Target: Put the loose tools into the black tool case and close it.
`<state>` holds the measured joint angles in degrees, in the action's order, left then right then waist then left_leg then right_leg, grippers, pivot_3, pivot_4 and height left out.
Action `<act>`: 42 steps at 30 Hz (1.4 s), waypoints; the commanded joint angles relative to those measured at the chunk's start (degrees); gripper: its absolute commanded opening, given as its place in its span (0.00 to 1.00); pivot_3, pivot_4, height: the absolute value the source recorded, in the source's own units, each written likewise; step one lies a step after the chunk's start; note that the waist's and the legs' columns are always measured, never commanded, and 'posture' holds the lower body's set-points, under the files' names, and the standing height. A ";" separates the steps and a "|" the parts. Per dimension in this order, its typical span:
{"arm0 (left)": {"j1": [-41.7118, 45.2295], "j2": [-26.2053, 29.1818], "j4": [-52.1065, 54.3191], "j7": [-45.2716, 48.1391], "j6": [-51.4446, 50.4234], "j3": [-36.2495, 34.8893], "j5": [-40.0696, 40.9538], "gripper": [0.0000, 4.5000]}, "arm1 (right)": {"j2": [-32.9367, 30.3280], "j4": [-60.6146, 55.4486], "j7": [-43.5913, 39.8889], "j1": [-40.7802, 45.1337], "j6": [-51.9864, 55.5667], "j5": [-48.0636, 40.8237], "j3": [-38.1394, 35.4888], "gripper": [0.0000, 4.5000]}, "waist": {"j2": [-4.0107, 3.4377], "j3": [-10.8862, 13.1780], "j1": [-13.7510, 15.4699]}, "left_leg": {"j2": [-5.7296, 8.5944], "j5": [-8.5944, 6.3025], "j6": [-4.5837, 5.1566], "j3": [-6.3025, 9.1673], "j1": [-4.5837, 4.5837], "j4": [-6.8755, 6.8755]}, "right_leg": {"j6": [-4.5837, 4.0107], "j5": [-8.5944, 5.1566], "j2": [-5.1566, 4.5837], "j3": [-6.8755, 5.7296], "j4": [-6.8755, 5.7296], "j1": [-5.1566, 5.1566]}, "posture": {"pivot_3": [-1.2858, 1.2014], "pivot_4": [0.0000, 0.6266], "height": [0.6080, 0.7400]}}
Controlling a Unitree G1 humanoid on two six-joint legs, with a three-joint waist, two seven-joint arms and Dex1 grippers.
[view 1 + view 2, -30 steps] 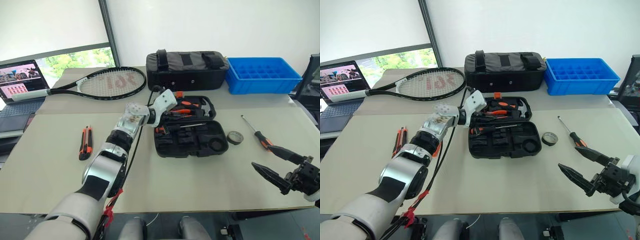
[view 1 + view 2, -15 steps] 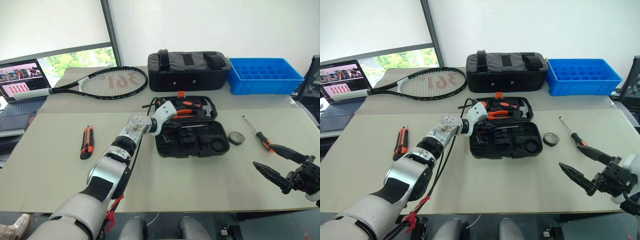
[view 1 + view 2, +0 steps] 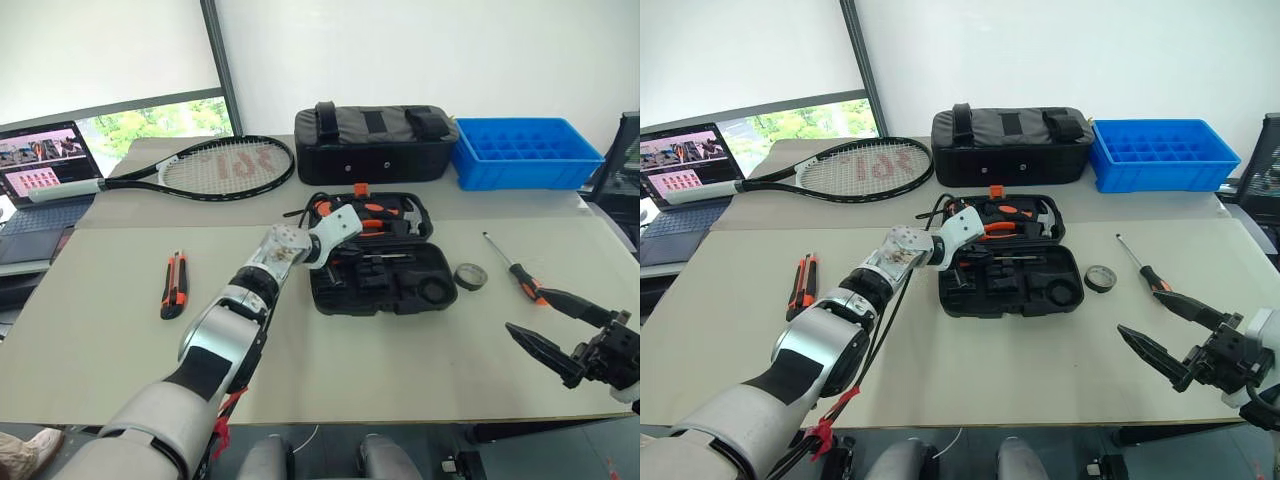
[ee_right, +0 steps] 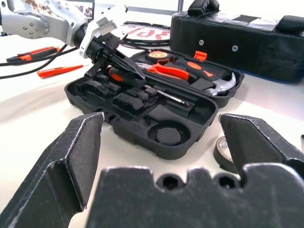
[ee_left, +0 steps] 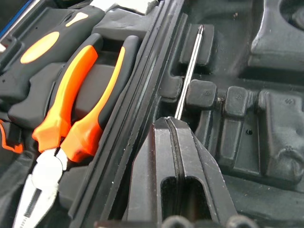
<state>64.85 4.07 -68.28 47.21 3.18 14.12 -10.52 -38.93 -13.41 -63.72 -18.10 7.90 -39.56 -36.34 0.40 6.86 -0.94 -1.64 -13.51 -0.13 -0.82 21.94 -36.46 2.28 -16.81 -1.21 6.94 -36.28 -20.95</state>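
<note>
Right gripper (image 3: 560, 335): nearest item, at 4 o'clock over the table (image 3: 400, 360) edge; fingers spread wide, holding nothing.

Utility knife (image 3: 173, 284): orange-and-black, at 9 o'clock on the table, well apart from the case.

Black tool case (image 3: 385, 280): table centre, lying open, near half with moulded slots, far half holding orange-handled pliers (image 5: 71, 118).

Left gripper (image 5: 176, 137): over the case's 9 o'clock end, fingers pressed together on a screwdriver (image 5: 190, 71) whose thin shaft lies along a slot in the near half.

Tape roll (image 3: 470, 276): small, black, just beside the case at 3 o'clock.

Second screwdriver (image 3: 515, 268): at 3 o'clock, beyond the tape.

Orange tester screwdriver (image 4: 56, 71): lying on the table on the far side of the case from the tape.

Tennis racket (image 3: 200, 168): 11 o'clock, far.

Black fabric bag (image 3: 375, 140): 12 o'clock, far.

Blue crate (image 3: 525, 150): 1 o'clock, far.
</note>
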 commanded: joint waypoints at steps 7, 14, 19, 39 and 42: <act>-0.82 1.14 0.88 0.42 -0.76 -2.74 1.59 0.01 | -0.89 -0.64 1.41 0.27 -0.12 0.57 -0.82 1.00 | 0.00 -0.01 -0.08 | 0.00 0.00 0.00 0.03 -0.04 -0.10 | 0.01 -0.01 0.00 -0.02 -0.03 0.09 | 0.52 0.24 0.75; -8.74 6.89 24.95 10.11 -10.77 -12.70 16.06 0.24 | -2.31 2.74 5.51 2.38 1.06 3.44 -0.66 1.00 | -0.05 0.00 -1.01 | -0.05 0.00 0.00 0.03 0.13 -0.06 | -0.02 0.01 0.03 0.00 -0.20 -0.30 | 0.52 0.24 0.75; -20.65 13.49 55.58 19.20 -28.75 -16.90 32.84 0.66 | -5.50 11.32 8.16 8.76 3.87 6.49 2.31 1.00 | -0.11 0.00 -1.45 | -0.07 0.01 -0.01 0.05 0.03 -0.07 | -0.34 0.11 0.00 0.01 -0.44 -0.31 | 0.52 0.24 0.75; -35.29 35.68 83.69 22.82 -41.34 -16.94 44.01 0.99 | -13.64 69.28 5.83 54.95 1.64 33.25 29.42 1.00 | -0.30 0.14 -1.87 | -0.06 0.08 0.10 0.03 -0.34 -0.24 | -0.44 0.16 -0.02 0.10 -0.35 -0.08 | 0.52 0.24 0.75; -35.38 37.01 84.48 22.62 -41.86 -17.70 45.48 1.00 | -13.46 72.66 4.09 58.00 0.64 34.18 30.48 0.91 | -0.29 0.14 -1.72 | -0.07 0.08 0.10 0.03 -0.35 -0.24 | -0.46 0.15 -0.01 0.07 -0.36 -0.08 | 0.52 0.24 0.75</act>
<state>29.02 39.99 14.23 69.71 -38.08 -1.50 33.21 -51.71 58.34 -58.32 38.09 10.13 -5.79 -5.82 0.11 7.00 -2.66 -1.70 -13.44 -0.04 -0.78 21.61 -36.69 1.82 -16.67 -1.23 7.00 -36.62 -21.03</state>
